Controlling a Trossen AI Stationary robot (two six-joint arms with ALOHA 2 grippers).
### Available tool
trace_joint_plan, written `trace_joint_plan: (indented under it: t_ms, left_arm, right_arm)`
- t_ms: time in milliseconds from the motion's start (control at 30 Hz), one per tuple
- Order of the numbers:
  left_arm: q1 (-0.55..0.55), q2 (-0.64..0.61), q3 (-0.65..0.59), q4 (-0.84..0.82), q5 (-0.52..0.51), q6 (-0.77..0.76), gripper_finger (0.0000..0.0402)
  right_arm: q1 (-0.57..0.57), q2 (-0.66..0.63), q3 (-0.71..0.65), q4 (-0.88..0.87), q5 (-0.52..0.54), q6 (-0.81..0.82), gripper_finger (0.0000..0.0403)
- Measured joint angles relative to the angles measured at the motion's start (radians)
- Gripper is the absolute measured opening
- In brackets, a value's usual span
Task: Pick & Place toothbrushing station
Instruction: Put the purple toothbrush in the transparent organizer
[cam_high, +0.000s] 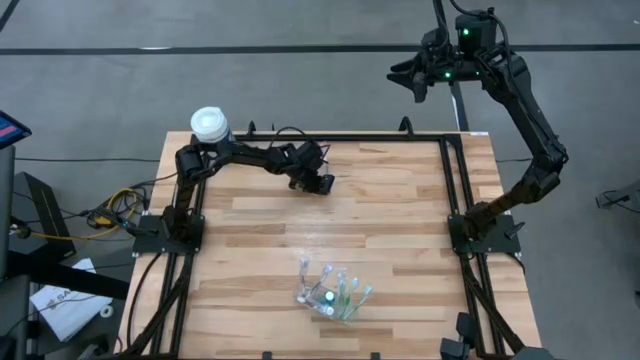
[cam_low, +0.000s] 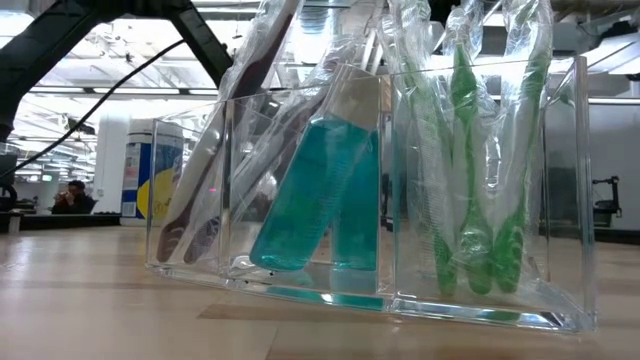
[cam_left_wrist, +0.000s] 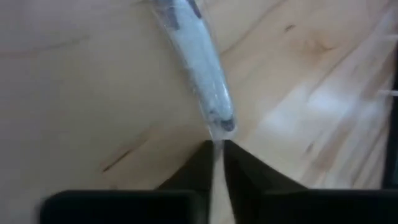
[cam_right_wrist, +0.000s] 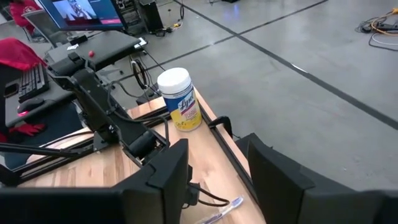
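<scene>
The toothbrushing station (cam_high: 330, 290), a clear plastic holder with wrapped green toothbrushes (cam_low: 475, 200) and teal tubes (cam_low: 310, 195), stands on its base near the table's front edge. A single toothbrush in a clear wrapper (cam_left_wrist: 196, 62) lies flat on the wood toward the far edge, also seen in the right wrist view (cam_right_wrist: 221, 211). My left gripper (cam_high: 322, 185) is down at the toothbrush's end, shut on it (cam_left_wrist: 217, 155). My right gripper (cam_right_wrist: 211, 168) hangs open high beyond the table's far right corner (cam_high: 408, 80), touching nothing. My left gripper pinches the thin clear wrapper end (cam_left_wrist: 216, 138) of the toothbrush between its two fingertips. The fingers (cam_left_wrist: 242, 168) slant down at it and lie in line with the toothbrush, which stretches away from them flat on the table.
A white-capped canister with a yellow label (cam_high: 210, 125) stands at the table's far left corner (cam_right_wrist: 180, 99). Black frame rails (cam_high: 455, 180) run along the table's sides. A person (cam_low: 70, 197) sits far back in the room.
</scene>
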Motion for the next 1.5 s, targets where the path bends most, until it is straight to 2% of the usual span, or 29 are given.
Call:
trace_joint_plan:
  t_ms: [33, 133, 233, 367, 500, 633, 733, 867, 1233, 1500]
  left_arm:
    - [0.001, 0.0, -0.002, 0.001, -0.013, 0.001, 0.0022]
    - [-0.003, 0.0, -0.011, 0.009, -0.037, 0.011, 0.0005]
    - [-0.005, -0.013, -0.012, 0.021, -0.023, 0.013, 0.0002]
    - [-0.022, -0.058, -0.018, 0.055, -0.068, 0.023, 0.0001]
    - [-0.04, -0.175, -0.014, 0.075, -0.096, 0.116, 0.0]
    - [-0.062, -0.295, -0.014, 0.055, -0.177, 0.222, 0.0]
    - [-0.063, -0.381, -0.014, 0.049, -0.186, 0.263, 0.0]
    - [-0.064, -0.499, -0.014, 0.033, -0.188, 0.327, 0.0]
    - [0.004, -0.789, -0.012, 0.034, -0.189, 0.309, 0.0]
    - [0.006, -0.856, -0.012, 0.073, -0.171, 0.294, 0.0]
  right_arm:
    - [0.0, 0.0, 0.0, 0.0, 0.001, 0.0, 0.0156]
    - [0.0, 0.0, 0.0, 0.0, 0.001, -0.001, 0.0151]
    - [0.0, 0.0, 0.0, 0.0, 0.001, -0.002, 0.0146]
    - [0.0, 0.0, 0.0, 0.002, 0.002, -0.002, 0.0141]
    - [0.0, 0.0, 0.0, 0.002, 0.002, 0.041, 0.0144]
    - [0.004, 0.0, 0.0, 0.001, 0.002, 0.099, 0.0152]
    - [0.019, 0.0, 0.0, -0.006, 0.002, 0.128, 0.0159]
    - [0.04, 0.0, 0.0, -0.068, 0.011, 0.071, 0.0165]
    - [0.139, 0.013, -0.005, -0.095, 0.063, 0.031, 0.0167]
    - [0.212, 0.014, -0.085, -0.024, 0.126, 0.039, 0.0169]
